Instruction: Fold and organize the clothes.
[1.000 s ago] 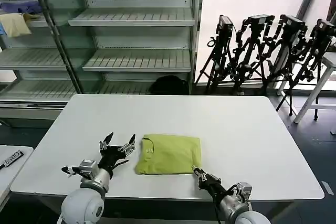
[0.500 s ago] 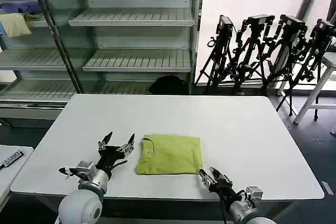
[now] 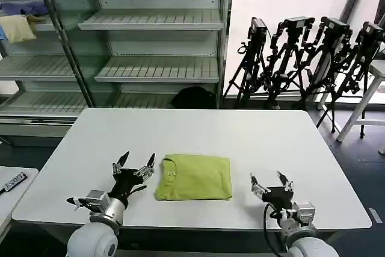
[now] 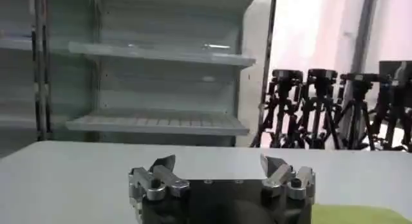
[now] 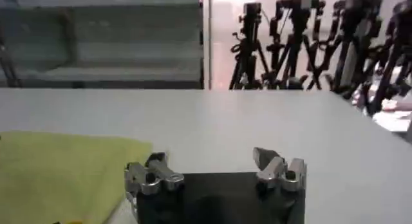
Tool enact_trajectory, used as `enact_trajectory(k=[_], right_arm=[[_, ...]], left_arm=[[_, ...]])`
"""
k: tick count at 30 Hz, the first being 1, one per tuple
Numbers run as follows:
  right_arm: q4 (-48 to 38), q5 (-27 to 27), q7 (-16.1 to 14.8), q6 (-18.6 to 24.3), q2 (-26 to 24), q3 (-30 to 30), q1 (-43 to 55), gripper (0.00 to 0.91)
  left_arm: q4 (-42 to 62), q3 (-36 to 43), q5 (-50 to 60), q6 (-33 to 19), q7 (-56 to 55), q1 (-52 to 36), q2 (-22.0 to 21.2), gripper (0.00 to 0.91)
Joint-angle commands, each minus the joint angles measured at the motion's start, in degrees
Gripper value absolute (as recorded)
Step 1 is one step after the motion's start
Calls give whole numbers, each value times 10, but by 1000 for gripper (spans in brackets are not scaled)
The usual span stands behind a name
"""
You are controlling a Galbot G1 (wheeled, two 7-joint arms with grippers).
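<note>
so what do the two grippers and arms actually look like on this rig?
Both match. The left gripper and right gripper each have a black body with two silver-grey metal fingers ending in dark pointed tips, held by visible screws. Behind each sits a silver-grey wrist block, then a rounded pale grey arm shell. A thin black cable loops by the right wrist.

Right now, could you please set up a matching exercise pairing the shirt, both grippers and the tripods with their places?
Things:
1. shirt
2. left gripper
3. right gripper
4. tripods

Places:
A. on the floor beyond the table's far right corner
B. open, at the shirt's collar side
C. folded, at the table's near middle
D. open, apart from the shirt's other side

Pairs: 1-C, 2-B, 3-D, 4-A
</note>
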Motion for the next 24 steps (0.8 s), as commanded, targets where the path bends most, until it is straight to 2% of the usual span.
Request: enact_trajectory(k=[1,5,7,11,16,24], right_arm=[[-30,-94,32,38,-19,8,34,907],[-27,-81,41,25,-20,6,44,907],[-7,-52,41,-8,-19,6,50,907],[23,-48,42,-35,-25,5,49,907],[6,-38,39,-33,-43,6,52,907],[-24,-21,24,-20,-59,0,69,907]], left_arm=[[-6,10,25,-46,7,21,1,907],[-6,16,45,-44,6,19,-3,907],[-11,15,52,-41,7,19,-6,907],[-25,9,51,-23,8,21,-3,907],[-37,6,52,10,12,18,-1,907],[-25,5,58,13,19,12,-2,907]])
